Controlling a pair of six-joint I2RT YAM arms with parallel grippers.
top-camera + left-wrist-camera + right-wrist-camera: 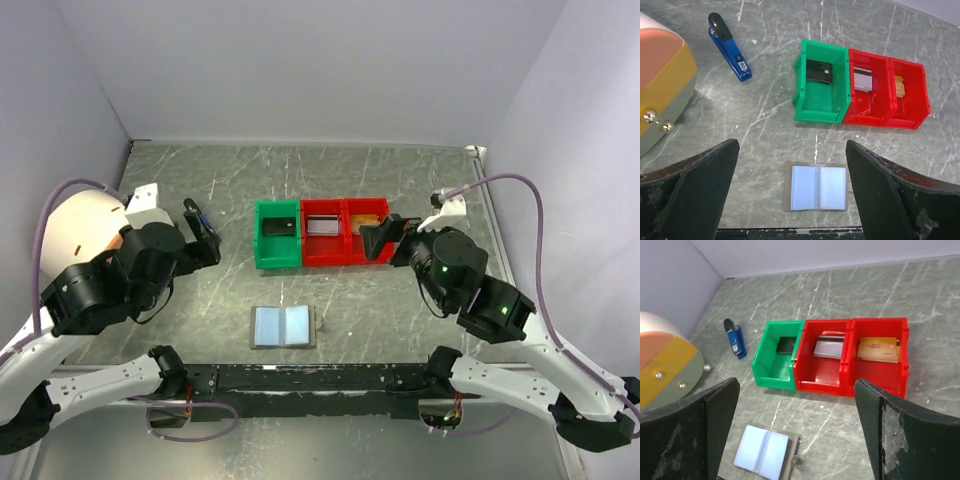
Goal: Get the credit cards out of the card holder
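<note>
The card holder [283, 326] lay open just in front of the green tray [262, 240], its panels looking bare. You seemed done emptying it, and next needed only confirm no card hid inside. The left gripper [792, 145] and right gripper [796, 385] hung spread, holding nothing. Your right wrist view showed the orange card [879, 349] two trays right of the green tray; overhead, the arm only partly masked its tray.

Trays: three, being one green tray [802, 87] and two red trays [867, 107]. Cards: three, namely black card [820, 71], grey card [863, 79], orange card [899, 86]. One card holder [818, 187]. One blue-and-black gadget [730, 50]. Two claws: left claw [791, 145], right claw [796, 382].
</note>
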